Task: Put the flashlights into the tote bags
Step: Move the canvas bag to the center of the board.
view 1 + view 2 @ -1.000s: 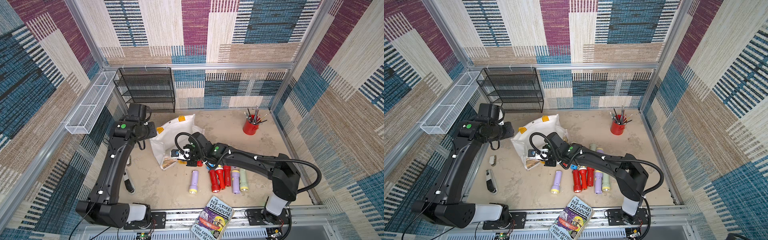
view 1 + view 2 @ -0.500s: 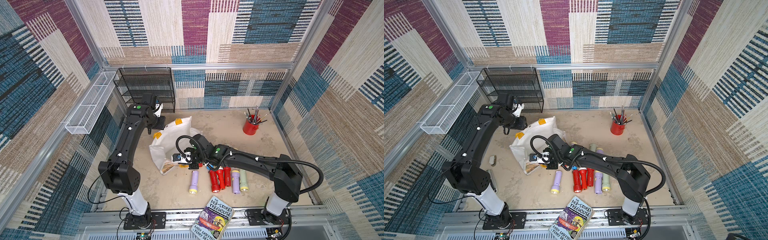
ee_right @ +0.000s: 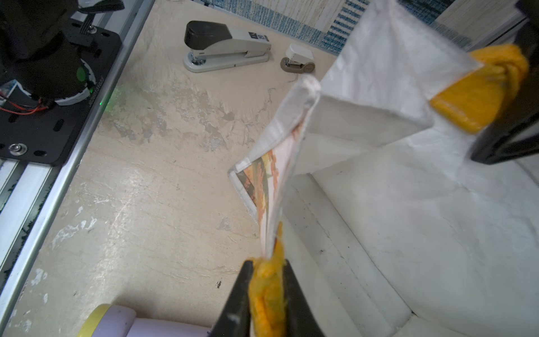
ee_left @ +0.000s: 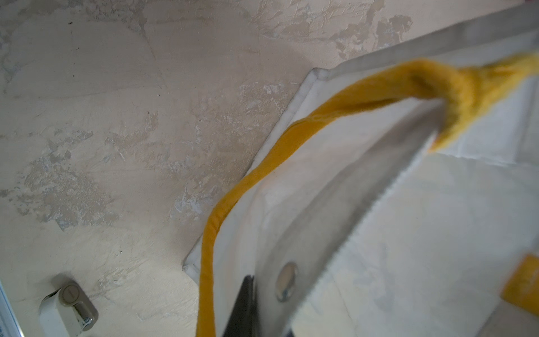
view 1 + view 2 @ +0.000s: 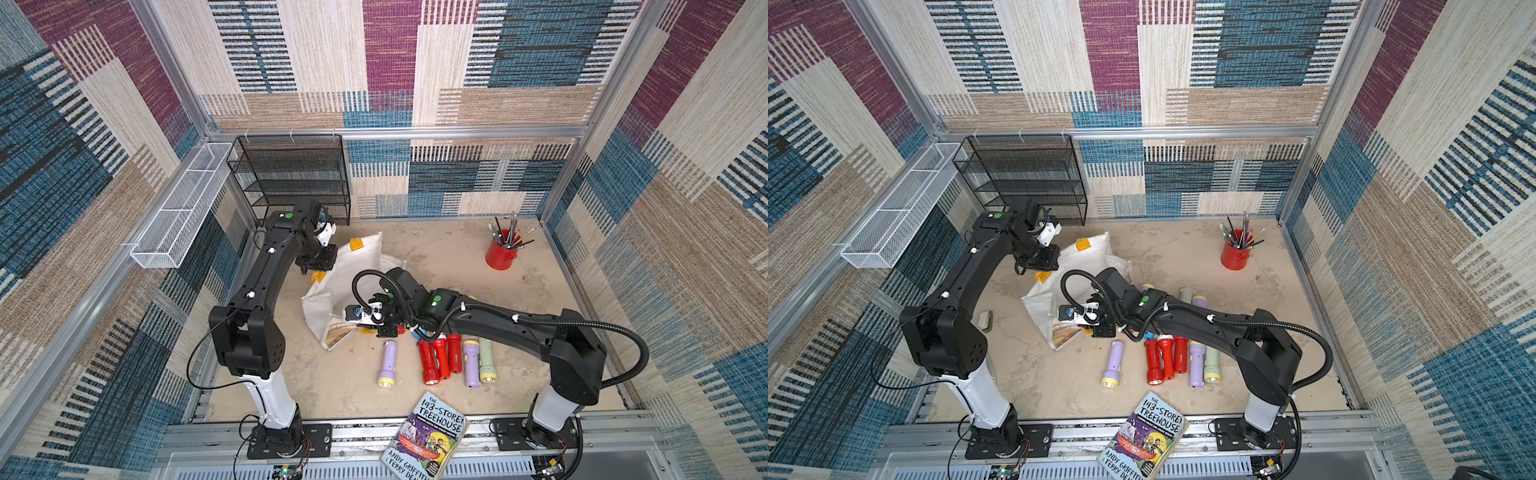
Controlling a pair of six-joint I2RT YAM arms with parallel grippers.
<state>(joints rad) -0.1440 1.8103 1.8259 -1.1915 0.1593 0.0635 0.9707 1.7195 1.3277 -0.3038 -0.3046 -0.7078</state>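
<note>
bag rim beside the yellow handle (image 3: 472, 96) now clamped in the left claw (image 5: 316, 270); right claw (image 3: 267, 268) pinches the other handle (image 3: 268, 303).

A black wire-mesh shelf rack (image 5: 291, 178) stood at the back of the mottled beige table (image 5: 436, 249), next to a white wire-mesh trough (image 5: 178, 212) hung on the side rail. A red cup (image 5: 500, 255) of pencils sat well apart. A paperback, "The 143-Storey Treehouse" (image 5: 430, 436), overlapped the front rail. A grey-and-black stapler (image 3: 224, 46) lay near a small white stapler (image 3: 299, 59).
</note>
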